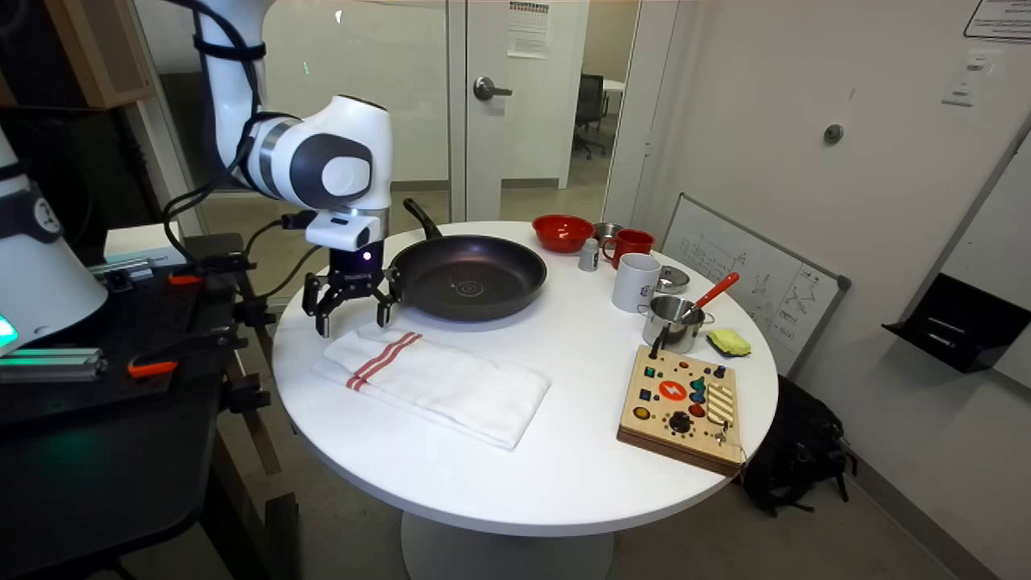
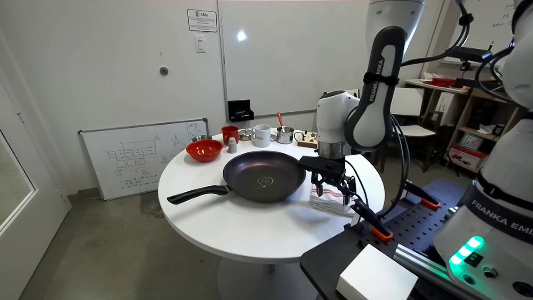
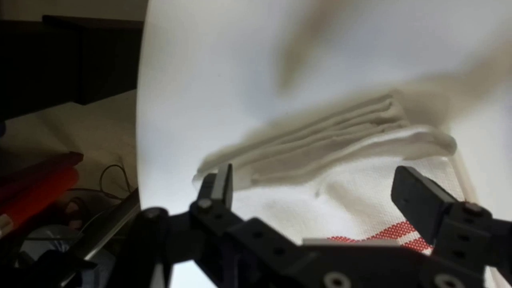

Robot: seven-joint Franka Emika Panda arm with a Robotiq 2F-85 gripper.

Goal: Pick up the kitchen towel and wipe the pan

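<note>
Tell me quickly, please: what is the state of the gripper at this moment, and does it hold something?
Gripper: open, holding nothing; the kitchen towel beneath it is not gripped.

The white arm has dark panels, FRANKA EMIKA lettering, black cables, black straps. The gripper is black, with round screws. Green lights shine on the base.

Round white table, on it pan, towel, bowl
</note>
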